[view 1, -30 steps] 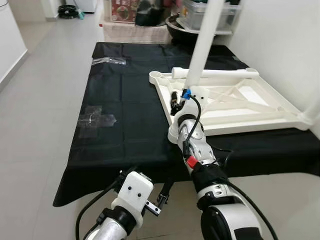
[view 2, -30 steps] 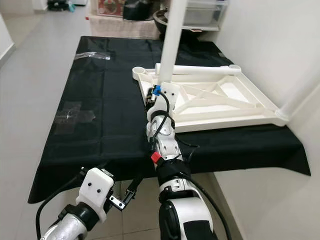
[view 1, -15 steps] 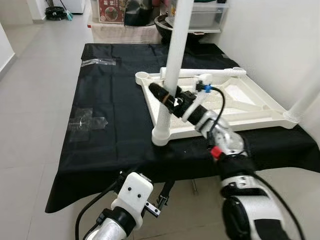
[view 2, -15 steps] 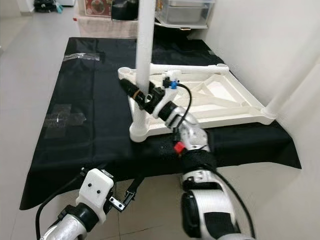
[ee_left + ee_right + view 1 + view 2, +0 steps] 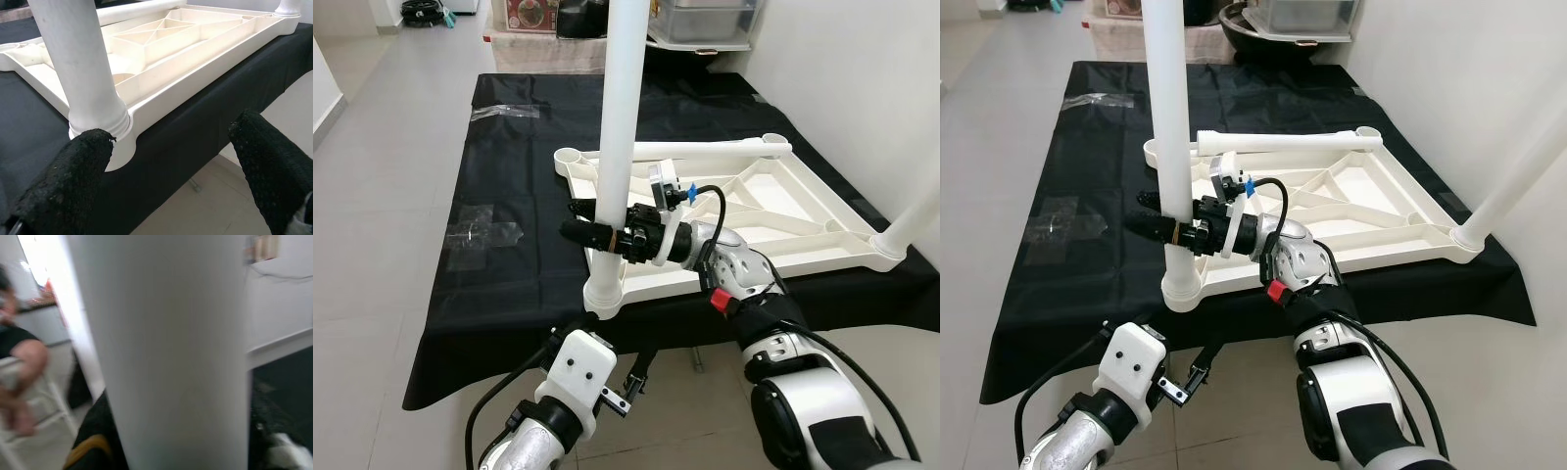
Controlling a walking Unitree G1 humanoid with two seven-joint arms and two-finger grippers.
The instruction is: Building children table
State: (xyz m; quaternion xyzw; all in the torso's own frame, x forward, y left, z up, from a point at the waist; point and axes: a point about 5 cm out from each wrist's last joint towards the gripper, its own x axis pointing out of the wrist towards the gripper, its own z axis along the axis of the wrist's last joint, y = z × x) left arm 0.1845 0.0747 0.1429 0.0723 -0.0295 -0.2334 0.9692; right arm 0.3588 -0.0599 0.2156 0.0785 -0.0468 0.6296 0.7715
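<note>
Here the upright leg stands in the near corner socket of the upturned white table frame, which lies flat on the black-draped worktop. The leg's long axis runs straight up, square to the frame. The right pincer reaches in sideways, across that axis, and its black fingers close around the leg a little above the socket, so it holds the leg at its lower part. In the right wrist view the leg sits right against the camera, between the fingers. The left pincer hangs low at the worktop's near edge, a little above the cloth, with its fingers spread wide and holding nothing; the socket and leg lie ahead of it. A second leg lies flat along the frame's far rail, and a third rises at the right corner. The right arm is plainly the nearer one. Since its grip is crosswise to the leg, any seating move would likely be a push down, or a twist, along the leg's vertical axis into the socket. Whether the leg is fully home I cannot tell.
</note>
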